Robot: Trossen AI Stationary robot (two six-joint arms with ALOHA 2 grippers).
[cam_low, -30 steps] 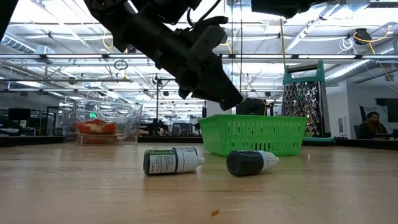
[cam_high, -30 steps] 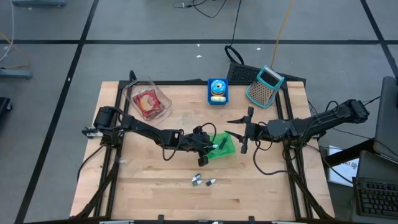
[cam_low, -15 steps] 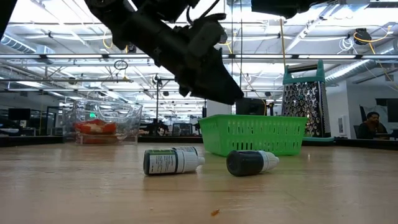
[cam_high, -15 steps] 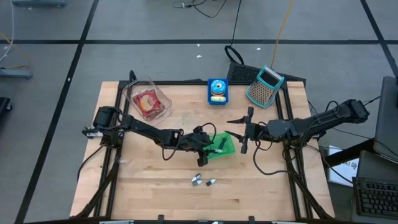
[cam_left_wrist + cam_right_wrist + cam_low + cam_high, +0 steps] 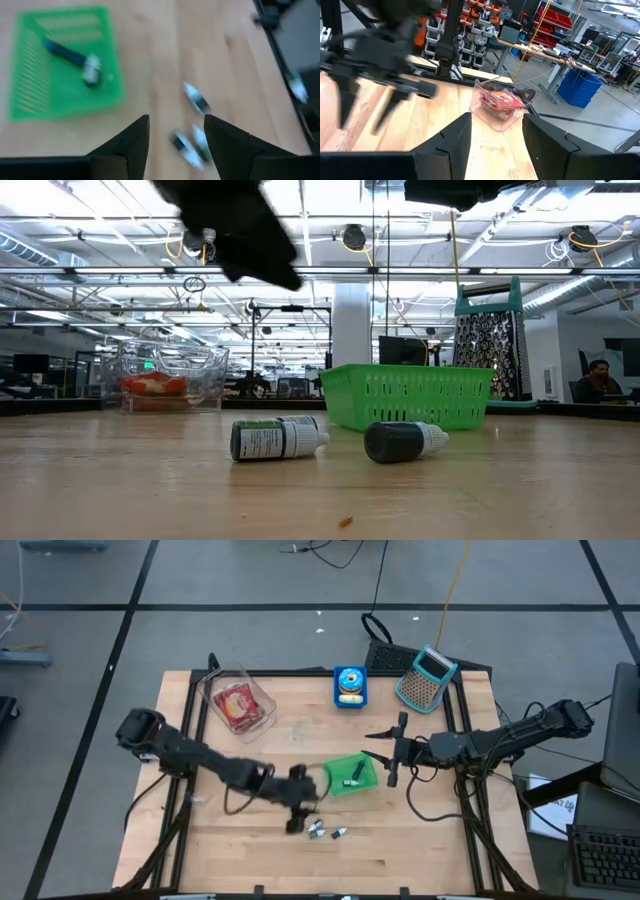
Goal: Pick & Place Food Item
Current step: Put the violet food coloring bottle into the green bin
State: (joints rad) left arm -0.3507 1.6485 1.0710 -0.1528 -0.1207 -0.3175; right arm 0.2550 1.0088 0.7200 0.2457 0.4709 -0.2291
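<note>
A green basket stands mid-table, and a dark bottle with a white cap lies flat on its floor. Three more small bottles lie on their sides on the wood near the front; the low view shows them too. My left gripper hovers open just left of those three, blurred, with nothing between its fingers. My right gripper waits open in the air right of the basket.
A clear container of red food stands at the far left. A blue tub and a teal grater stand at the far edge. Bare wood lies left of and in front of the three bottles.
My left gripper has drawn back from over the basket toward the table's near-left, rising and tipping less steeply, and now hangs by the three loose bottles. The dark bottle stays lying in the basket, free of the fingers.
</note>
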